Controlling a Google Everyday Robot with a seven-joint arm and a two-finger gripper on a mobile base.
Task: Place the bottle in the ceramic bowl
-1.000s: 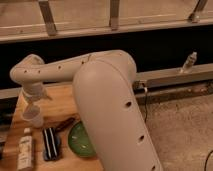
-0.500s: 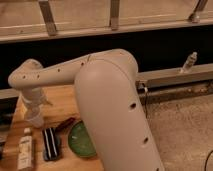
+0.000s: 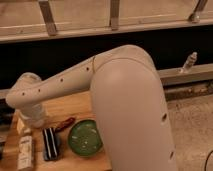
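Moved since earlier: we see the arm's wrist now farther left of the bowl, which brings the gripper [image 3: 25, 131] toward the bottle. Bottle, block and bowl lie where they were.
Bottle: a small cream-white plastic bottle with a white cap and greenish-tan label [image 3: 25, 152]. It lies flat on the pale wooden table top [image 3: 75, 106], left of the round glossy green ceramic bowl [image 3: 85, 138].
Handling: we judge it light, stiff enough for a firm squeeze and not fragile. It is smooth and round, so it may roll or slip.
Where to hold: we would pinch across the labelled body at mid-length, with the jaws square to its long axis.
Gripper: the fingers are spread and hold nothing. It hangs high above the bottle's far end, well left of the bowl.
Bowl: wide and shallow, with nothing in it that we can make out. It is hard glazed ware, so we would lower the bottle in rather than drop it.
Neighbours: a black ribbed block [image 3: 50, 144] lies just left of the bowl, between it and the bottle. A thin reddish-brown object [image 3: 65, 124] lies near the bowl's upper-left rim. We expect the carry to need a lift over the block.
Edges: the table runs on out of the picture below the bowl and the bottle.
Room: there is open wood behind the bowl. To its right, the arm's bulky white link [image 3: 130, 110] hides the table.
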